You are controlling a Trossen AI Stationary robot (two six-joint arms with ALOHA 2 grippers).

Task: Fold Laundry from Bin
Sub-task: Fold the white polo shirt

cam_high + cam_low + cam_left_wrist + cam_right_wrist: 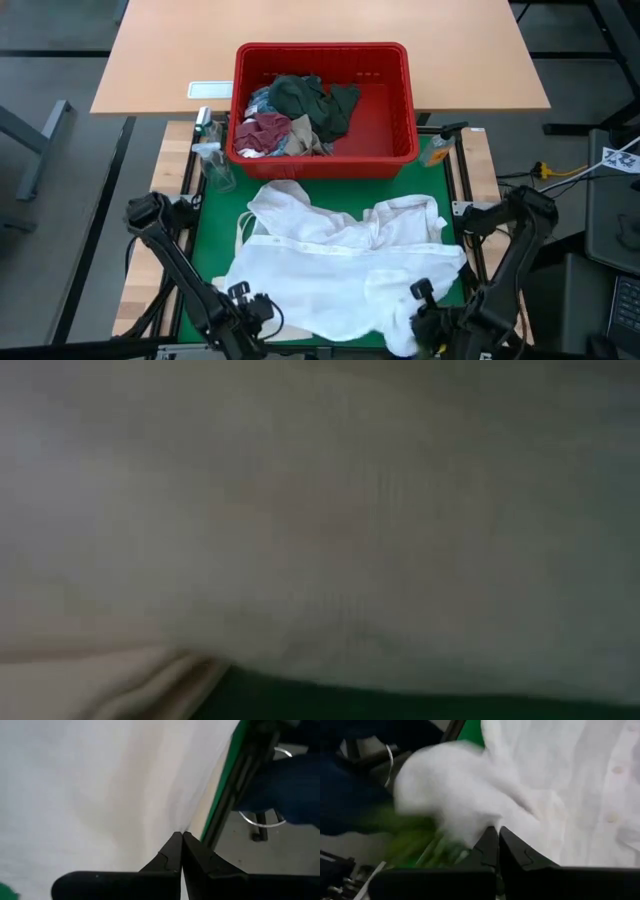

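Writing: none can be read on anything in view.
White shirt (340,270): lies spread and rumpled on the green mat (215,235), just in front of the bin; buttons show along one edge in the right wrist view.
Left gripper (179,837): at the shirt's near left edge, fingers pressed together with their tips at the edge of the cloth; whether cloth is caught between them cannot be told.
Right gripper (498,831): at the shirt's near right corner, fingers closed tight, bunched white cloth right at their tips; a grip cannot be confirmed.
Red bin (395,120): behind the mat, holding a dark green garment (315,100), a maroon piece (262,132) and a tan piece (305,133) piled toward its left side.
Spray bottle (212,160): stands just left of the bin.
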